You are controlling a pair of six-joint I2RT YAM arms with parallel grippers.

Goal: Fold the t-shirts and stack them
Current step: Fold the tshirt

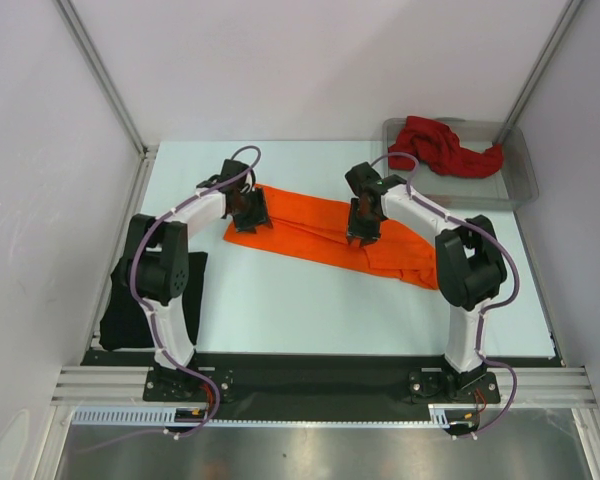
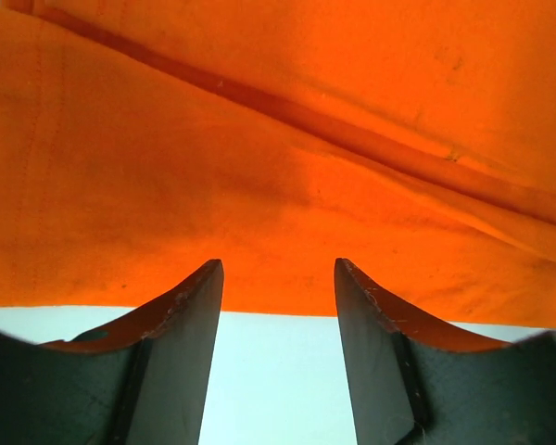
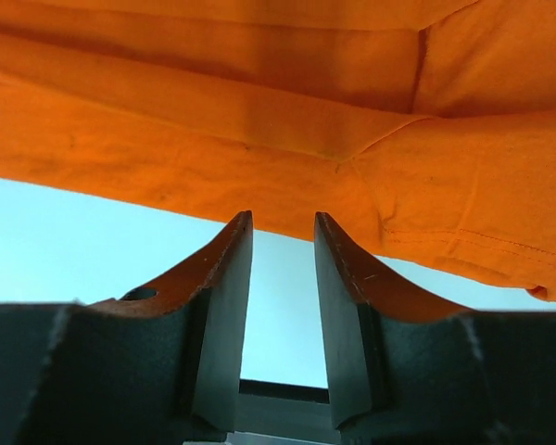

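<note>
The orange t-shirt lies folded into a long band across the middle of the table. My left gripper stands over its left end, open and empty; in the left wrist view its tips reach the near edge of the orange cloth. My right gripper stands over the band right of centre, open and empty, its tips at the cloth's near edge. The dark red t-shirt lies crumpled in the tray. The black t-shirt lies at the left edge, partly behind the left arm.
A clear grey plastic tray stands at the back right corner. White walls and metal frame posts close the table on three sides. The arm bases are bolted to a black rail at the near edge.
</note>
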